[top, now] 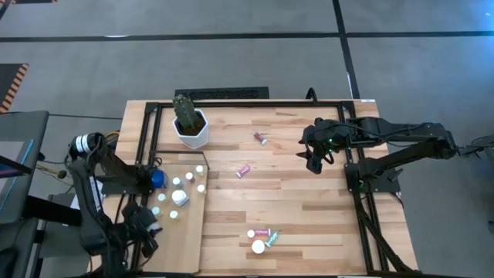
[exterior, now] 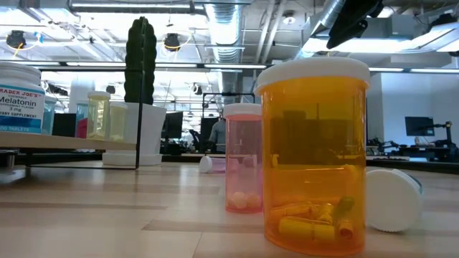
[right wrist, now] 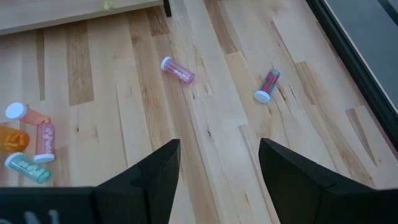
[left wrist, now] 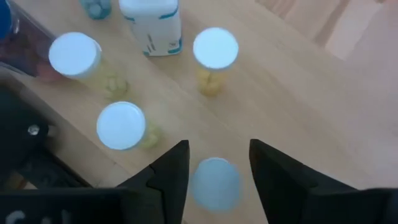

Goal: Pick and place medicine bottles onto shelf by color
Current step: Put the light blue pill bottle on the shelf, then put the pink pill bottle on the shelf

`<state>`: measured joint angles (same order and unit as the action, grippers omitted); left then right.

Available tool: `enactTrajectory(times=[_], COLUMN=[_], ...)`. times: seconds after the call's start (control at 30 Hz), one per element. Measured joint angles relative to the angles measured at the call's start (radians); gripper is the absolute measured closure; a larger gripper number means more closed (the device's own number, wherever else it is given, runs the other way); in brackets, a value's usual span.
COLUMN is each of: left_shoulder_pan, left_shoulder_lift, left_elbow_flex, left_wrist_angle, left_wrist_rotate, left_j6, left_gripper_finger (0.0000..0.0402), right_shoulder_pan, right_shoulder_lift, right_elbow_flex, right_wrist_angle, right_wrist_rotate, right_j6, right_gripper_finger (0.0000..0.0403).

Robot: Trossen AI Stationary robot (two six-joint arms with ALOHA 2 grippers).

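Up top, the left gripper hangs over the shelf, the pale board at the table's front left corner, among upright white-capped bottles. Its wrist camera gives what the overhead cannot: the fingers stand parted around a white cap, with slim gaps on both sides, so no grip there. Three more capped bottles stand nearby on the board, plus a white blue-labelled bottle whose print is too blurred here. The table-level camera reads it: "TRADER JOE'S", "Melatonin", "3 mg", "dietary supplement" on the white bottle. Close to that lens stand an amber bottle and a pink bottle. The right gripper hovers toward the table's right edge, jaws wide and empty; below it lie two loose pink bottles mid-table. A plant pot sits near the back edge.
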<state>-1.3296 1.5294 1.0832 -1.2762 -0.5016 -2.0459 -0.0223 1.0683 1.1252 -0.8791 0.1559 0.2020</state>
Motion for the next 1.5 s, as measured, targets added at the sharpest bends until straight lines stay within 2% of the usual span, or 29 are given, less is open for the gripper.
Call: enactTrajectory(times=[0.23, 0.4, 0.5, 0.83, 1.1, 1.5], left_shoulder_pan=[0.005, 0.049, 0.113, 0.403, 0.625, 0.888], left_shoulder_lift=[-0.114, -0.19, -0.235, -0.313, -0.2, 0.159], left_elbow_flex=[0.007, 0.007, 0.007, 0.021, 0.187, 0.538], left_wrist_angle=[-0.024, -0.041, -0.034, 0.089, 0.094, 0.093], left_wrist_rotate=[-0.008, -0.031, -0.007, 0.07, 0.114, 0.165], left_j6=[0.029, 0.066, 0.114, 0.513, 0.776, 1.154], left_gripper_finger=[0.0246, 0.0246, 0.0246, 0.0246, 0.0246, 0.0246], right_shoulder_pan=[0.0, 0.0, 0.0, 0.0, 0.0, 0.0], right_shoulder_lift=[0.0, 0.0, 0.0, 0.0, 0.0, 0.0], right_elbow_flex=[0.0, 0.0, 0.0, 0.0, 0.0, 0.0], right_wrist_angle=[0.0, 0.0, 0.0, 0.0, 0.0, 0.0], right_wrist_rotate=[0.0, 0.0, 0.0, 0.0, 0.0, 0.0], right_j6=[0.0, 0.0, 0.0, 0.0, 0.0, 0.0], right_gripper_finger=[0.0163, 0.0163, 0.0163, 0.0163, 0.0163, 0.0163])
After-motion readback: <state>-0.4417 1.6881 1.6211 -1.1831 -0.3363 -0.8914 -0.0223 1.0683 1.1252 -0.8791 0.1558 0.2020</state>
